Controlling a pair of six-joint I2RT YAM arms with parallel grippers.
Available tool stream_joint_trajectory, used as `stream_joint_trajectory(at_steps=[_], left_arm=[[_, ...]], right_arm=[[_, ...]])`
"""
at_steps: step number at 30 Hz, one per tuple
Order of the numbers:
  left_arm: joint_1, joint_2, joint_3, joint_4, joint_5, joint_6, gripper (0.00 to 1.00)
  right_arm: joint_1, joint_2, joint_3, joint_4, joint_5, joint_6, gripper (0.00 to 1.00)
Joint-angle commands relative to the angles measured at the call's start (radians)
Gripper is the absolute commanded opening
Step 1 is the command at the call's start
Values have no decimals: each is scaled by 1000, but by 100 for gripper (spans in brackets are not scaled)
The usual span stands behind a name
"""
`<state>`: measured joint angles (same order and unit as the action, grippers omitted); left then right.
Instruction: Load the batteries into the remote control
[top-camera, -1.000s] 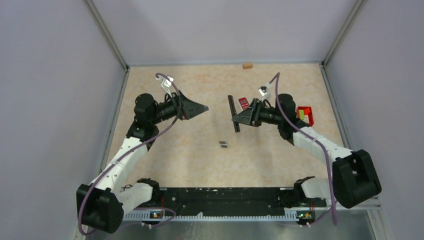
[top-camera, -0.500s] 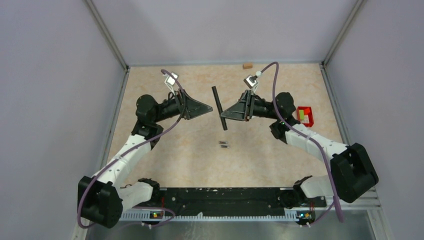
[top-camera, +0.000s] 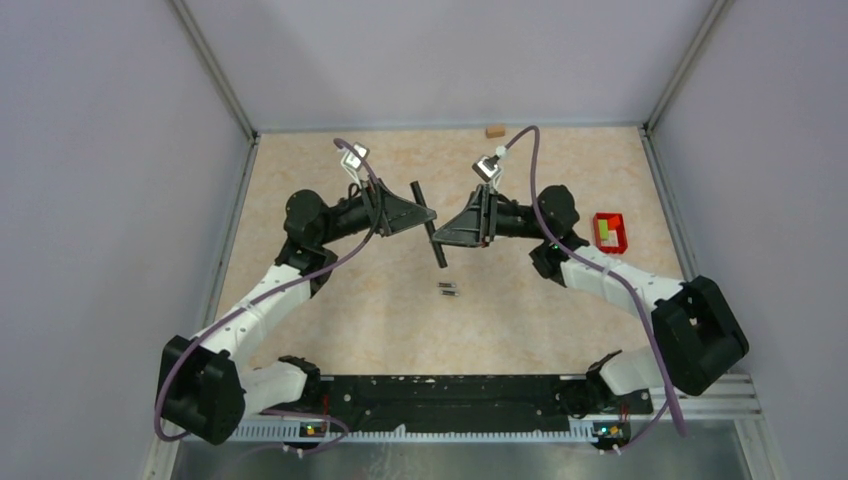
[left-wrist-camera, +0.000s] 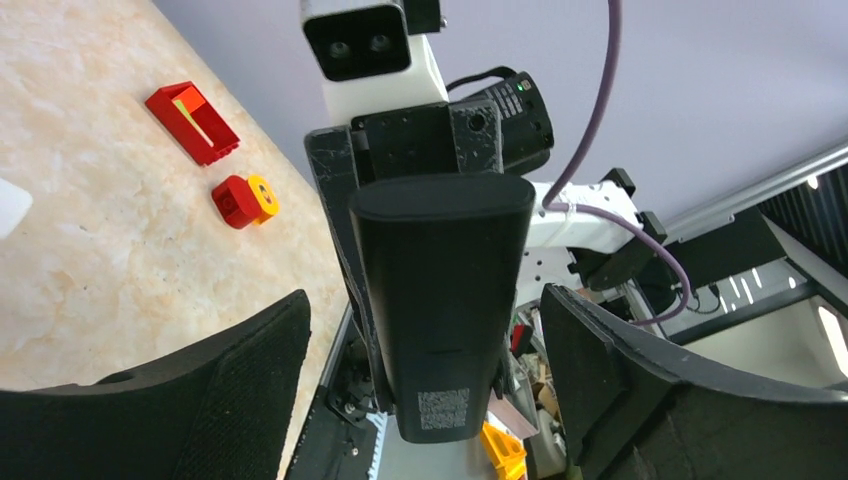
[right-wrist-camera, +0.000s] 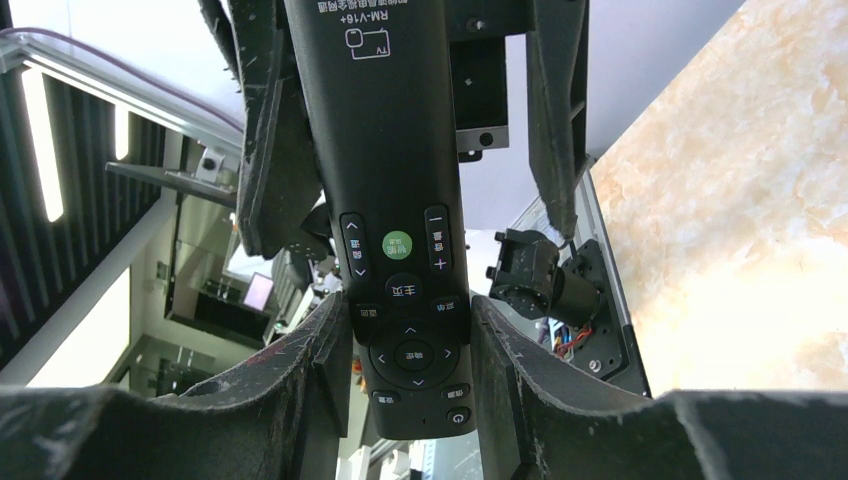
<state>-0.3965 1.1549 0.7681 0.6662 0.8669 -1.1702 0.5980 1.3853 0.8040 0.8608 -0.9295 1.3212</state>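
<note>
Fingers, right (right-wrist-camera: 300, 385): 2 dark pads pinching the remote (right-wrist-camera: 390, 150) from both sides at its round keypad, the button face turned to the right wrist camera.
Right gripper (top-camera: 441, 234): holds the remote in the air above the table (top-camera: 330, 300), long axis slanted in the top view.
Fingers, left (left-wrist-camera: 250, 370): 2 pads spread wide, 1 on each side of the remote's plain back, which bears a small square code label; a gap shows on both sides, no contact.
Left gripper (top-camera: 431, 215): facing the right one, with the remote between them.
Batteries (top-camera: 449, 288): 2 slim cylinders visible, side by side on the table, under the raised remote on the side toward the arm bases, apart from both grippers.
Red box (top-camera: 609, 231): on the table, right side.
Brown block (top-camera: 494, 130): at the far edge.
</note>
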Motion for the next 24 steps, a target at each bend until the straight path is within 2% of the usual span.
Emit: stream_joint_trajectory(at_steps=[1, 6, 11, 17, 21, 24], left_arm=[[-4, -4, 28, 11, -43, 11, 83], [-5, -14, 26, -27, -55, 36, 68], [-5, -14, 23, -33, -60, 41, 58], [-5, -14, 23, -66, -72, 56, 34], [-5, -26, 31, -142, -111, 99, 19], [-5, -38, 42, -203, -135, 146, 18]], right_arm=[[14, 4, 59, 20, -7, -36, 38], [16, 20, 67, 21, -11, -34, 38], [17, 33, 70, 0, -15, -47, 38], [17, 35, 79, -100, 4, -112, 38], [17, 34, 96, -189, 31, -175, 40], [17, 32, 107, -249, 54, -220, 41]])
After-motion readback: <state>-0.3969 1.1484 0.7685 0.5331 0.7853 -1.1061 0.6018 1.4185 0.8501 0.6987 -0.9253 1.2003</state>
